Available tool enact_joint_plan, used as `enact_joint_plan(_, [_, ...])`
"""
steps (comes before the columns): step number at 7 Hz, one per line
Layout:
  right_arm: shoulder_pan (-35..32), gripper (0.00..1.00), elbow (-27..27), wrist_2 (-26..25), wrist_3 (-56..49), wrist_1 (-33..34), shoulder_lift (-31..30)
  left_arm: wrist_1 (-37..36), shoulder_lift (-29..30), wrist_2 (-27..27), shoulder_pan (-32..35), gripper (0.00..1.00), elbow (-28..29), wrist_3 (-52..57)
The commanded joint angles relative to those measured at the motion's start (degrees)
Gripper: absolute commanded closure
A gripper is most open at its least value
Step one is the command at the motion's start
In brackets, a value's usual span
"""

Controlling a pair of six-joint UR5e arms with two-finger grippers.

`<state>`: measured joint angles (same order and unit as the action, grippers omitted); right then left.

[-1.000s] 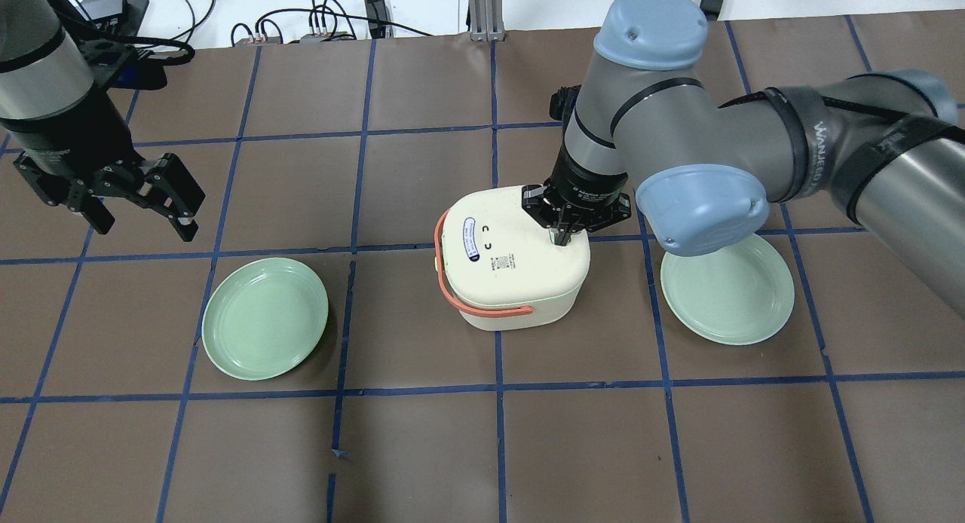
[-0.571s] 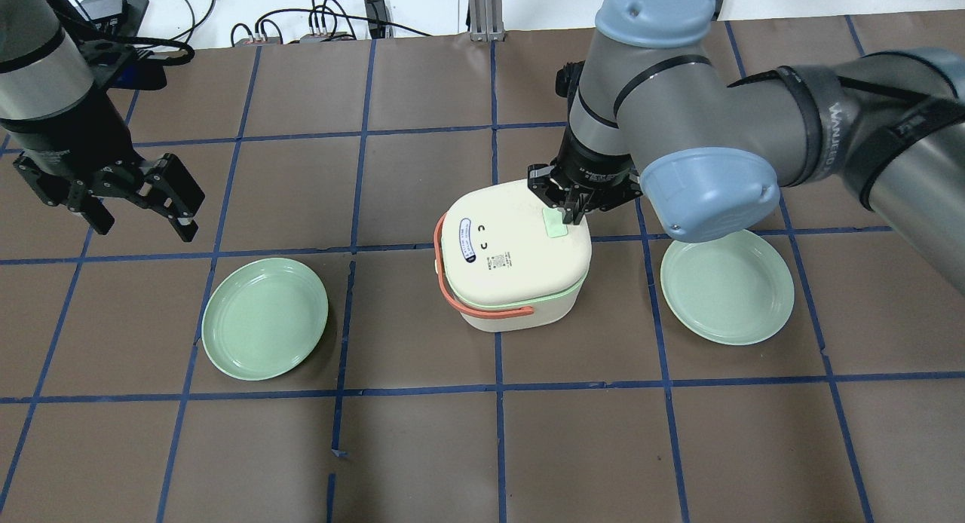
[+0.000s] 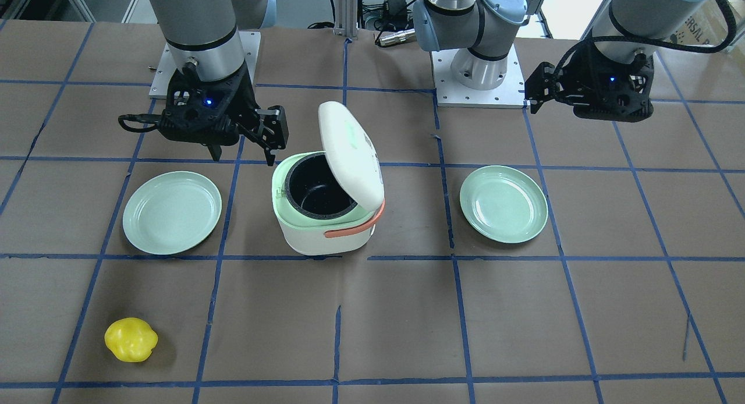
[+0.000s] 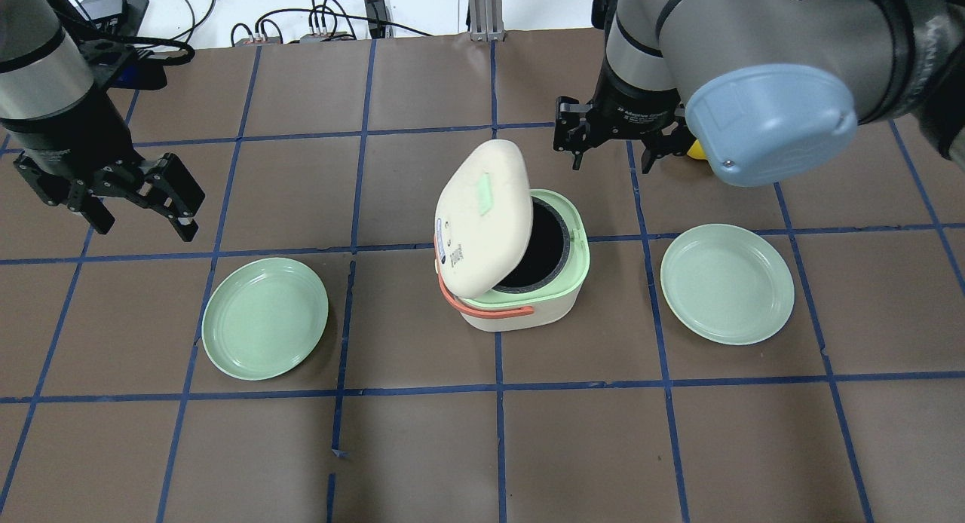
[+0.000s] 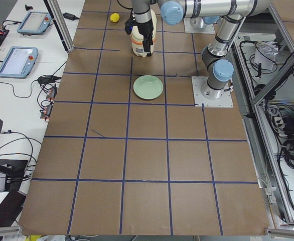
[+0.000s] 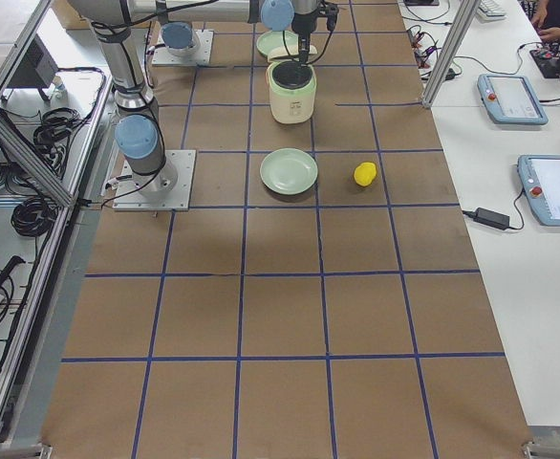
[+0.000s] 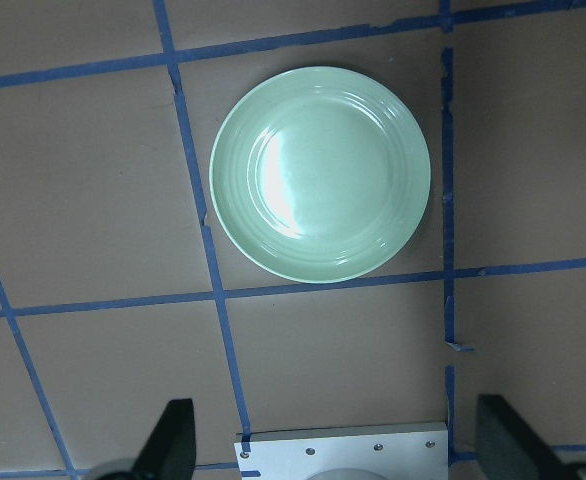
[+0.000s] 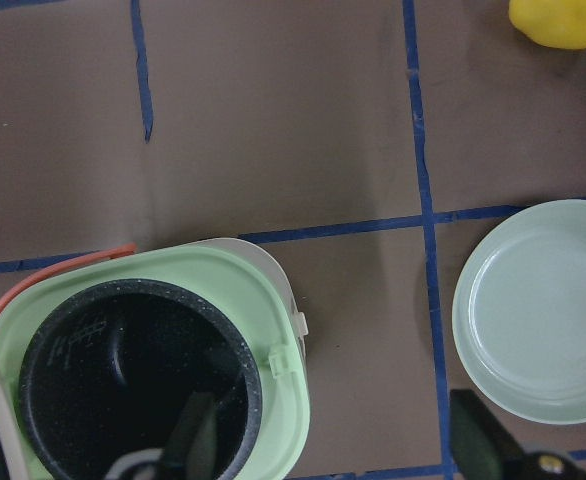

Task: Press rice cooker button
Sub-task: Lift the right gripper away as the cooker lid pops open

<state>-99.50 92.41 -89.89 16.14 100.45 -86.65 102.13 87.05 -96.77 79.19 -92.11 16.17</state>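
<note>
The cream rice cooker [image 4: 528, 306] stands mid-table with its lid [image 4: 479, 221] sprung up and tilted toward my left; the black inner pot [image 3: 317, 188] shows. The pale green button [image 4: 483, 188] sits on the raised lid. My right gripper [image 4: 612, 160] hangs open and empty above and behind the cooker, clear of it; the right wrist view looks down on the cooker's green rim [image 8: 263, 300] between the gripper's spread fingers [image 8: 198, 440]. My left gripper [image 4: 143, 221] is open and empty, far left, above a green plate [image 7: 320, 173].
A green plate [image 4: 264, 318] lies left of the cooker and another [image 4: 727, 284] lies right of it. A yellow pepper-like object [image 3: 131, 339] sits on the far side, beyond the right plate. Cables lie past the mat's far edge.
The right gripper, shut with its tips on the lid's button, has risen, drawn back and opened. The cooker lid has popped from closed to open. The left arm has not moved.
</note>
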Motion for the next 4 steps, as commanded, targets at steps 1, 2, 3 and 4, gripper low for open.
enact_joint_plan(1, [5.3,0.01,0.2,0.0,-3.3,-2.8,-2.3,0.0,0.1,0.0,0.0,0.0,0.0,0.0])
enact_joint_plan(2, [6.1,0.0,0.4,0.0,-3.3,-4.0,-3.6,0.0,0.0,0.0,0.0,0.0,0.0,0.0])
enact_joint_plan(3, [5.9,0.01,0.4,-0.1,-3.0,-4.0,-4.5,0.0,0.1,0.0,0.0,0.0,0.0,0.0])
enact_joint_plan(4, [5.7,0.01,0.4,0.2,-2.7,-4.2,-4.7,0.0,0.1,0.0,0.0,0.0,0.0,0.0])
